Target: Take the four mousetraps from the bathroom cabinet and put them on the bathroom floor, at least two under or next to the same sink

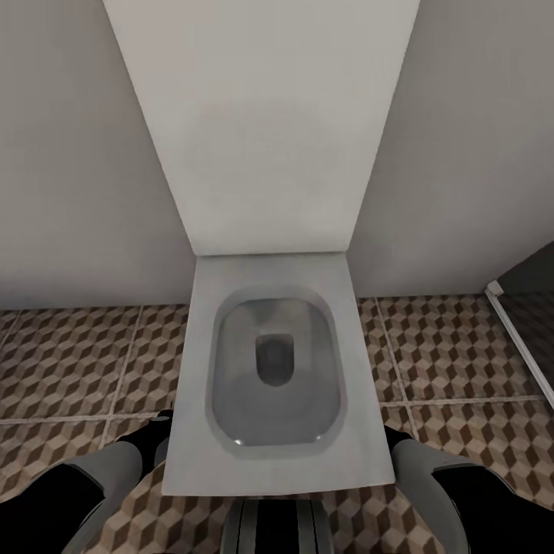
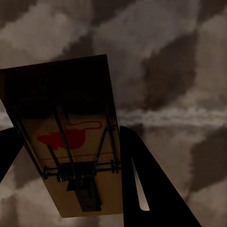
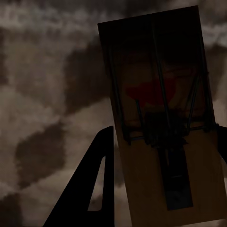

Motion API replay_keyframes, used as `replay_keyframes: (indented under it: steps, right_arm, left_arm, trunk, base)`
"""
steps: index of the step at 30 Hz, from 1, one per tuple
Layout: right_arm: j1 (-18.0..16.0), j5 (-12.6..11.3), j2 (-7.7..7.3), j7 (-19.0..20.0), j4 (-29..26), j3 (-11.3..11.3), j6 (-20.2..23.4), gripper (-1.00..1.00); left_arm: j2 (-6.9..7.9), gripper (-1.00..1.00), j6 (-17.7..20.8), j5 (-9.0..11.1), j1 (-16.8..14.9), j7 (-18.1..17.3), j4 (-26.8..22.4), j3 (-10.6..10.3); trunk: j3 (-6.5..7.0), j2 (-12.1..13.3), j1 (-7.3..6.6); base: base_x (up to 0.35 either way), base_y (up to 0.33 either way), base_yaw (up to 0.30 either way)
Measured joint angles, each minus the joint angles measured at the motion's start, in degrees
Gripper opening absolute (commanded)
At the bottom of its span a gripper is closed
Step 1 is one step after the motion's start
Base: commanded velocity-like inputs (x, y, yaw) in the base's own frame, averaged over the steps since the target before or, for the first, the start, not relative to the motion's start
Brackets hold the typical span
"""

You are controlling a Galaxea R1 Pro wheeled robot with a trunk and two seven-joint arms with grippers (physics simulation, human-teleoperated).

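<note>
In the left wrist view a tan mousetrap (image 2: pixel 66 137) with black wire and a red mark sits between the two dark fingers (image 2: pixel 151 194) of my left gripper (image 2: pixel 66 142), which is shut on it. Blurred cube-pattern bathroom floor (image 2: pixel 179 71) lies behind it. My right gripper (image 3: pixel 165 132) is likewise shut on a second mousetrap (image 3: pixel 161 94), one finger (image 3: pixel 90 189) dark against the floor tiles (image 3: pixel 42 94). In the head view both forearms (image 1: pixel 85 485) (image 1: pixel 454 492) reach down beside a white toilet. The cabinet and the sink are out of view.
A white toilet (image 1: pixel 200 431) with its lid raised against the wall stands straight ahead, close to my trunk. Patterned floor (image 1: pixel 77 362) stretches to either side of it. A dark panel with a white frame (image 1: pixel 523 338) stands at the right edge.
</note>
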Motion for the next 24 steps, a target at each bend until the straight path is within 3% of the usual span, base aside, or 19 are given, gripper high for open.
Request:
replay_keyframes:
  steps: [13,19,24]
  right_arm:
    - [0.0,0.0,-0.08,0.0,-0.12,0.0,0.02,-1.0]
    - [0.0,0.0,-1.57,0.0,-0.38,-0.03,0.08,-1.0]
    - [0.0,0.0,-1.93,-0.01,-0.5,-0.07,0.02,-1.0]
  left_arm:
    - [-0.01,-1.0,0.01,-0.04,-0.01,0.0,0.0,0.0]
    - [-0.06,-1.0,0.0,-0.08,-0.01,0.0,0.0,0.0]
    - [-0.08,-1.0,0.05,-0.08,-0.01,-0.01,0.0,0.0]
  trunk:
    - [0.0,0.0,0.0]
    - [0.0,0.0,0.0]
    - [0.0,0.0,0.0]
  base:
    - [0.0,0.0,0.0]
    - [0.0,0.0,0.0]
    - [0.0,0.0,0.0]
